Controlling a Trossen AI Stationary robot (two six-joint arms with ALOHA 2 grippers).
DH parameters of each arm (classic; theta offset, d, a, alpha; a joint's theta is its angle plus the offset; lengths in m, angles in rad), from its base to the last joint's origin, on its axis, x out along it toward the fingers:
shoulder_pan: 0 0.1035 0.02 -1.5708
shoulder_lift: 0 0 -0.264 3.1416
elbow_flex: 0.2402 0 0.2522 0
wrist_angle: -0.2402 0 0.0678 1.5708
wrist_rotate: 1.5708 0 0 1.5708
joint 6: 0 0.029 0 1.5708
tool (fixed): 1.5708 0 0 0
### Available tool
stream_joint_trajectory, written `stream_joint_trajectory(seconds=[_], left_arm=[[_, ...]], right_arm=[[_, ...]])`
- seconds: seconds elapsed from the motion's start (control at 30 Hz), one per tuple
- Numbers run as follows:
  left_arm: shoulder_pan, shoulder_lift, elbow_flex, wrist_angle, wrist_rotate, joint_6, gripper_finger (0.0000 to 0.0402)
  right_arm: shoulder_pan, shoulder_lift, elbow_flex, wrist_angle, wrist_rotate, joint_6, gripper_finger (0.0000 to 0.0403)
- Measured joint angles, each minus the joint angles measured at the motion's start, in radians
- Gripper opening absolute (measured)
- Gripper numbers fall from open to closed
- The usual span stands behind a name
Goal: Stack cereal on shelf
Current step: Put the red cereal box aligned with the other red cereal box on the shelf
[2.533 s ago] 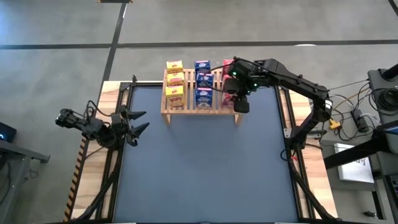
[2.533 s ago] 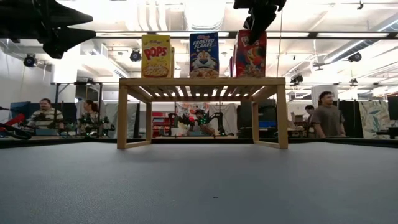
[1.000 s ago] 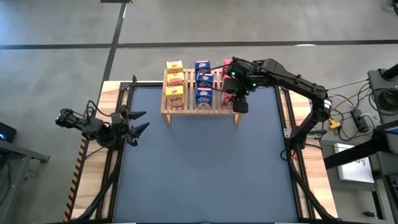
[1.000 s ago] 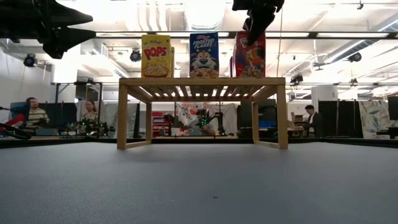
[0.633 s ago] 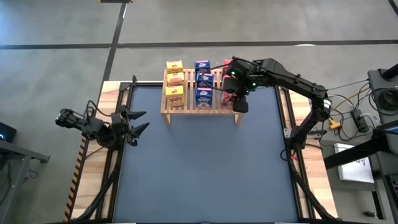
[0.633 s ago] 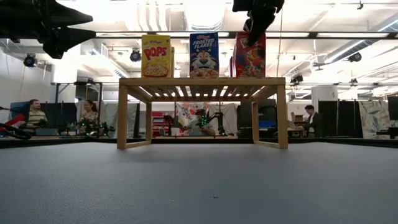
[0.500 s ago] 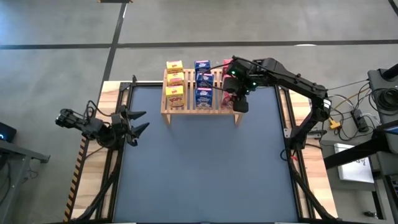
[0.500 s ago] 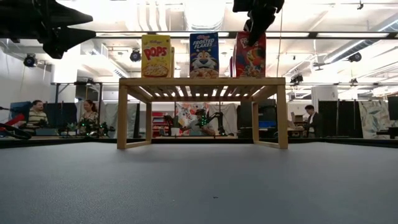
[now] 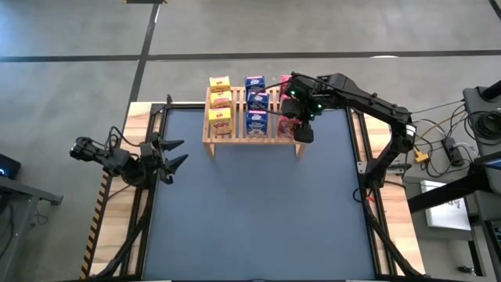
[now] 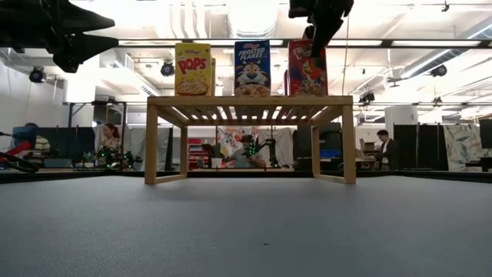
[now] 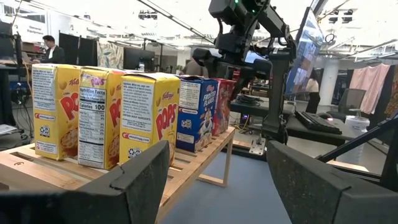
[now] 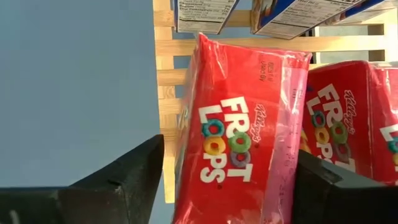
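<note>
The shelf [image 9: 235, 139] stands at the table's far edge. On its slats stand the cereal boxes on their bottoms, in rows: yellow ones [image 9: 220, 106] on the left, blue ones [image 9: 256, 106] in the middle, and red ones [image 12: 342, 124] on the right. My right gripper [image 12: 228, 149] hangs open above the nearest red box [image 12: 236, 143], pointing steeply down, with one finger on each side of the box's top. My left gripper [image 9: 176, 153] waits open at the table's left edge, level and pointing at the shelf.
The dark blue-grey tabletop [image 9: 258, 211] lies in front of the shelf. Its metal frame rails [image 9: 149, 204] run along both sides. Beyond the far edge are desks, and people [image 10: 384, 146] sit there. Cables and gear [image 9: 450, 149] lie to the right of the table.
My right gripper has opened and let go of the nearest red box. The box has shifted slightly to the left in the low view and now stands upright on the shelf slats. The hand itself has stayed over the shelf's right end.
</note>
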Motion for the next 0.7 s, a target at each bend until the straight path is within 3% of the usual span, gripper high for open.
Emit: stream_joint_trajectory(seconds=[0.7], left_arm=[[0.000, 0.000, 0.000, 0.000, 0.000, 0.000, 0.0254]], right_arm=[[0.000, -0.048, 0.000, -0.041, 0.071, 0.007, 0.0264]])
